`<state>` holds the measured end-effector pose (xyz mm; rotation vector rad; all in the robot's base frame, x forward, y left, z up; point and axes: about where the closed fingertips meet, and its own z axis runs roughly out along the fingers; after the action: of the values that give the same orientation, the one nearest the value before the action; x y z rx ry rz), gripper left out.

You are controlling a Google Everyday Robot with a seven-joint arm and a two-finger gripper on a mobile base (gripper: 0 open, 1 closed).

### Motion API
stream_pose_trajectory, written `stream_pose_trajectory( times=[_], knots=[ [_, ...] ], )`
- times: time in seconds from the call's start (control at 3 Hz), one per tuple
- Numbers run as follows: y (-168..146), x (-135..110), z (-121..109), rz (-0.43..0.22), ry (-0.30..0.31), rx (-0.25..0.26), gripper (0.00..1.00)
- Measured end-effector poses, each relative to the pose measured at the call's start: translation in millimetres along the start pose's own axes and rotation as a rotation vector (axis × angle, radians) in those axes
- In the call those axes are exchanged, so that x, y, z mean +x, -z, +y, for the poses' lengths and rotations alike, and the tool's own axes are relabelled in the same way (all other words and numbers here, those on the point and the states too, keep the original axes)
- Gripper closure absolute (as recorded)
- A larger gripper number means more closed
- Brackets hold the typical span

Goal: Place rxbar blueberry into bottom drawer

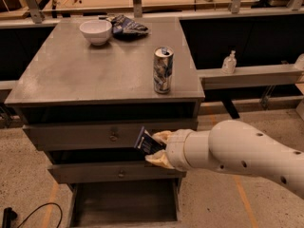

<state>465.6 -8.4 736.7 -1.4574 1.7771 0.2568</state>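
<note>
My gripper (153,149) is shut on the rxbar blueberry (147,142), a small flat bar in a dark navy wrapper with pale lettering. It holds the bar tilted in front of the cabinet's two upper drawers, at their right half. The bottom drawer (124,203) stands pulled open below, a wide dark tray, and the bar is well above it. My white arm (237,152) reaches in from the right.
On the cabinet top (95,70) stand a tall printed can (163,70), a white bowl (95,31) and a blue-and-white patterned bag (124,25). The two upper drawers carry round knobs (113,137). A cable (28,215) lies on the floor at the lower left.
</note>
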Motion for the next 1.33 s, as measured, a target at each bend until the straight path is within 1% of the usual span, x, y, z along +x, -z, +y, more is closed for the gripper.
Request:
stream_pose_trajectory(
  times=[0.33,0.67,1.0,1.33],
  knots=[
    [-44,58,-3,0.059,-0.079,-0.148,1.00],
    [-43,56,-3,0.066,-0.071,-0.136,1.00],
    [-88,70,2,0.075,-0.031,-0.158,1.00],
    [-154,103,11,0.084,-0.018,-0.231,1.00]
  ],
)
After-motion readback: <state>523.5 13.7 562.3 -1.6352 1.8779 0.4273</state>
